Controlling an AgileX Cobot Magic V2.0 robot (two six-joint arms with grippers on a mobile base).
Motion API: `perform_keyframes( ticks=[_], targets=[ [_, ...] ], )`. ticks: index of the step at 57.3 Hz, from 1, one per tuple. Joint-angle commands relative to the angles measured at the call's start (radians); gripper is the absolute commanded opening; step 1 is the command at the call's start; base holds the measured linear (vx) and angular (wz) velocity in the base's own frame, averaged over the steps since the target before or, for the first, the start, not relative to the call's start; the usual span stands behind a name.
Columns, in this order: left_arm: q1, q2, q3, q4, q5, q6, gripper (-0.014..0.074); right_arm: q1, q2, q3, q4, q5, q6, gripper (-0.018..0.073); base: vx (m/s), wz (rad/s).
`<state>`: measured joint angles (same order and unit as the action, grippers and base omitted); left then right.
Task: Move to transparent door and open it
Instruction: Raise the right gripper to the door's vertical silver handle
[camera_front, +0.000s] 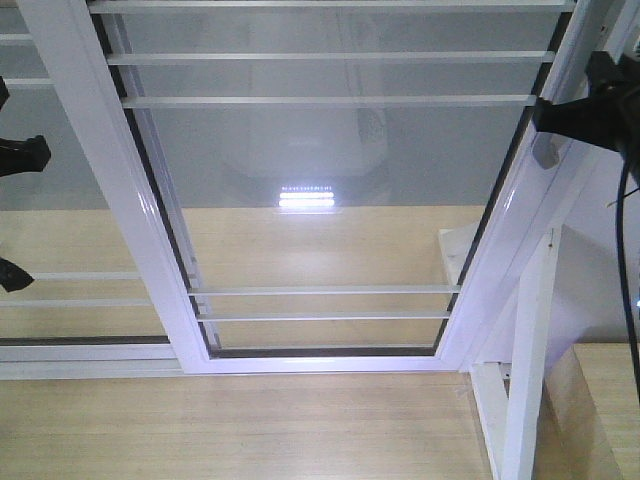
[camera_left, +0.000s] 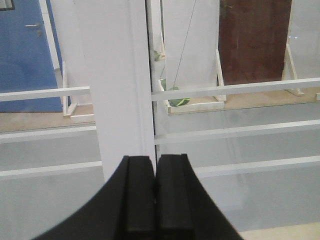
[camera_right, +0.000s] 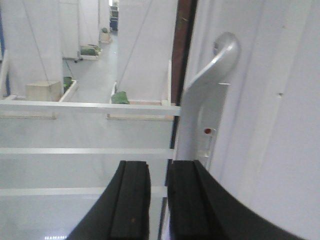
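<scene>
The handle (camera_right: 207, 87) of the transparent door (camera_front: 330, 200) rises just up-right of the right jaws (barely parted, empty); left jaws closed, empty.

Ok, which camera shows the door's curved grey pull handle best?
Right wrist view: the curved grey pull handle is close and clear. The front view shows only a sliver; the left wrist view, none.

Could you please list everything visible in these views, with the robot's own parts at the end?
transparent door: one, clear glass, white frame, centre ahead.
pull handle: one, grey, on the door's right stile.
second glass panel: one, white-framed, left of the door.
floor: one, light wood, below the doors.
blue door: one, blue, beyond the glass, far left.
left gripper: one, black, shut, close to the glass.
right gripper: one, black, slightly open, beside the pull handle.
</scene>
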<state>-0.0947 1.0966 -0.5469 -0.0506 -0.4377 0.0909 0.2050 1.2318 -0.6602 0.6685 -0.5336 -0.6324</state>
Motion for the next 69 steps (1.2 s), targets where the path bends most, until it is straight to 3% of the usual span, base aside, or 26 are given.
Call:
perform_keyframes(
  ticks=[1,8,37,51,69],
  targets=[
    [-0.006,-0.016,-0.035,-0.008,-0.091,0.001,0.0004,-0.081,-0.016,-0.061,-0.063,0.025,0.025,0.0229,0.0,0.0],
    [-0.006,-0.016,-0.035,-0.008,-0.091,0.001,0.0004,-0.14,-0.002,-0.1,-0.115,0.081,0.03,0.0229,0.0,0.0],
    [-0.006,0.034,-0.035,-0.018,-0.11,0.061,0.0008,-0.138,0.138,-0.143,-0.152,0.07,0.052,0.0229,0.0,0.0],
    [-0.006,0.136,-0.035,-0.096,-0.186,0.06,0.0034,-0.138,0.201,-0.143,-0.169,-0.019,0.053,0.0229,0.0,0.0],
    [-0.006,0.238,-0.035,-0.095,-0.256,0.06,0.0045,-0.138,0.327,-0.204,-0.166,-0.097,0.053,0.0229,0.0,0.0]
  ],
)
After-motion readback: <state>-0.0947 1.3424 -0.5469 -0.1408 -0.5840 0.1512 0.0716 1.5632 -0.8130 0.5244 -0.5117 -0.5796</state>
